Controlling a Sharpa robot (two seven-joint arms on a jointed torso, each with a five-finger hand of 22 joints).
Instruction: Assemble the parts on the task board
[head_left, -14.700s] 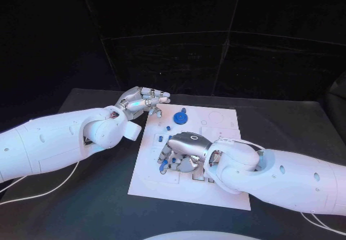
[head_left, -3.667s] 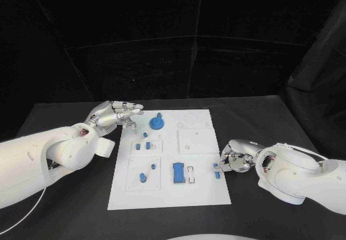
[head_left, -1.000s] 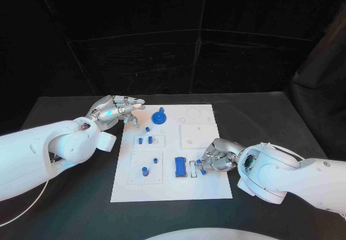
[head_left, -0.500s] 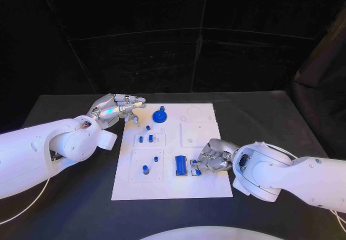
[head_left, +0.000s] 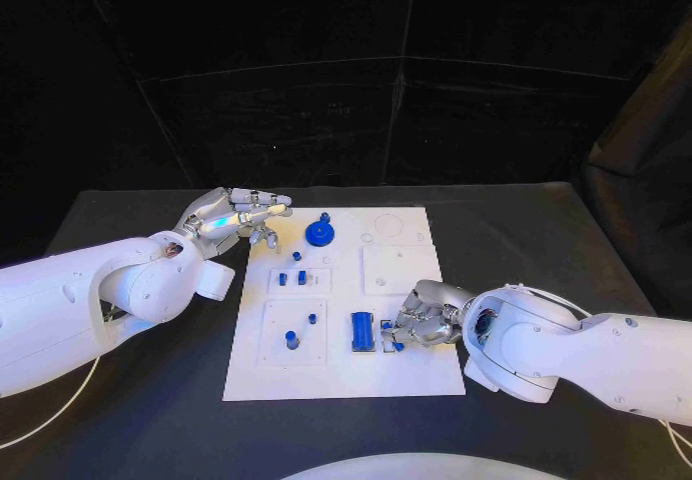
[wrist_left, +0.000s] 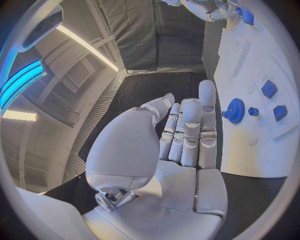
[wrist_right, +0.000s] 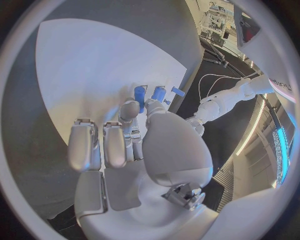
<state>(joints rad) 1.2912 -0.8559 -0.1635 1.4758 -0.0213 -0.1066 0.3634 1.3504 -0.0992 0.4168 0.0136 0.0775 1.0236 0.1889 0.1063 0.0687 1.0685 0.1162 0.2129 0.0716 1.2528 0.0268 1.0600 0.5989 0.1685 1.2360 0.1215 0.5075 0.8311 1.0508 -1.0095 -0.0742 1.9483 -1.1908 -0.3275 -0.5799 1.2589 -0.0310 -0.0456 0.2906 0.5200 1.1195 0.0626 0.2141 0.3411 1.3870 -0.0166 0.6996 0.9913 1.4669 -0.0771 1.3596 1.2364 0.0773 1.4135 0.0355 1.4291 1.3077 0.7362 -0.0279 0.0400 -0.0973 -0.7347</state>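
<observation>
One small blue part pinched by right hand beside long block | light, rigid, slippery: hold its sides | left hand empty, fingers apart

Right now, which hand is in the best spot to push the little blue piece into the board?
The right hand: it already pinches a small blue part beside the long blue block. The left hand is off the task board, holding nothing.

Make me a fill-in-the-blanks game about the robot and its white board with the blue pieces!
1. The task board lies on a ______ table.
2. The right hand pinches a small ______ part in its fingers.
3. The round blue gear sits nearest the ______ hand.

Missing words: black; blue; left
</observation>
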